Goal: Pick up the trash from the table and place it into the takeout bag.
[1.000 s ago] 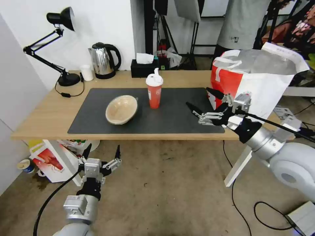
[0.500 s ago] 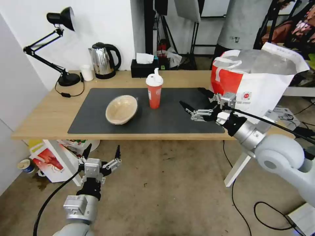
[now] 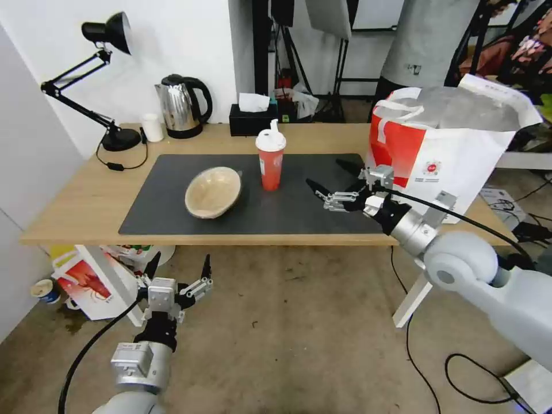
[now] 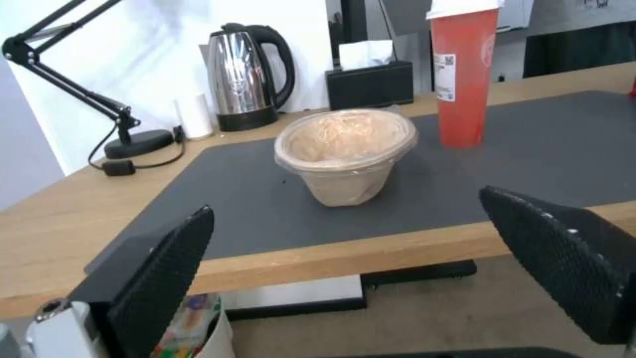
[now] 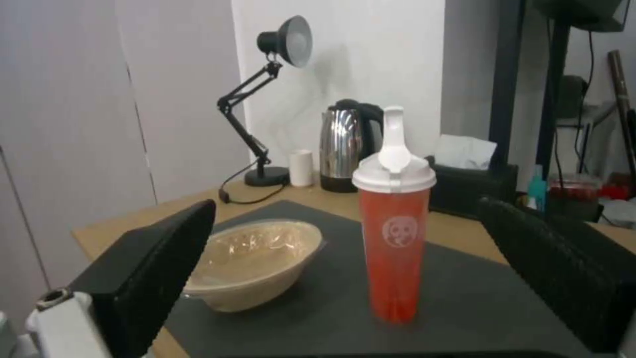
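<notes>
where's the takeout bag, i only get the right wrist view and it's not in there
Observer: The takeout bag stands at the right end of the table, mouth open upward, just behind the right gripper.
Operator: ok and the left arm
Observer: The left gripper hangs open below the table's front edge, over the floor, on the tan bowl's side.
Operator: how far am i from the cup sideways
Observer: From the head view your open gripper is over the mat, to the right of the red cup, not touching it.
</notes>
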